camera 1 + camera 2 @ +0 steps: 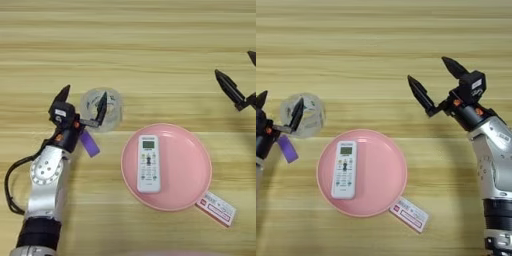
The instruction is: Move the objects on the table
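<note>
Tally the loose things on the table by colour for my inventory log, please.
Clear: 1, tape roll
Purple: 1, block
Pink: 1, plate
White: 1, remote control
Red-and-white: 1, card
Total: 5

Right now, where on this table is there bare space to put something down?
Bare wood-grain table spans the far side, and lies between the open right gripper and round pink plate. It is crowded where the open left gripper has one finger over the clear tape roll beside the purple block.
</note>
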You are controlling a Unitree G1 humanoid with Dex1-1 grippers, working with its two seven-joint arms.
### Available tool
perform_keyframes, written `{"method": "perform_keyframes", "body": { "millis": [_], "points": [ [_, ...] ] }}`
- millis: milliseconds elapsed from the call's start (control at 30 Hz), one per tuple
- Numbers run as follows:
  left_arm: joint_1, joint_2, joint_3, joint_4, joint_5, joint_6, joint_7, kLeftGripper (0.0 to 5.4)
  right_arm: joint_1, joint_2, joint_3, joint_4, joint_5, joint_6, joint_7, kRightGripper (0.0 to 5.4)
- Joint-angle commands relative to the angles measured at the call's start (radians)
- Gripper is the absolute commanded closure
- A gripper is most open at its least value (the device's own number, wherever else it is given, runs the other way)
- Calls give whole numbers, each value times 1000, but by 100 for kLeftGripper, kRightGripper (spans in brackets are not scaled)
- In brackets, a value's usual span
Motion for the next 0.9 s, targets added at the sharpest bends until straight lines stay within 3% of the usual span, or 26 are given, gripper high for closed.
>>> {"method": "perform_keyframes", "body": {
  "millis": [33, 233, 467, 633, 900],
  "points": [
    [57, 67, -15, -112, -52, 95, -82, 2, -35, 37, -4, 54, 25, 3, -10, 0],
    [124, 179, 12, -234, -137, 225, -197, 2, -68, 78, 10, 132, 11, -23, -14, 0],
    [160, 299, 50, -332, -260, 410, -321, 2, -80, 93, 12, 163, 8, -38, -13, 0],
    [157, 347, 62, -314, -288, 484, -375, 2, -81, 103, 24, 157, 5, -41, -9, 0],
    [104, 368, 15, -223, -229, 536, -418, 2, -86, 107, 36, 123, 12, -30, -16, 0]
  ]
}}
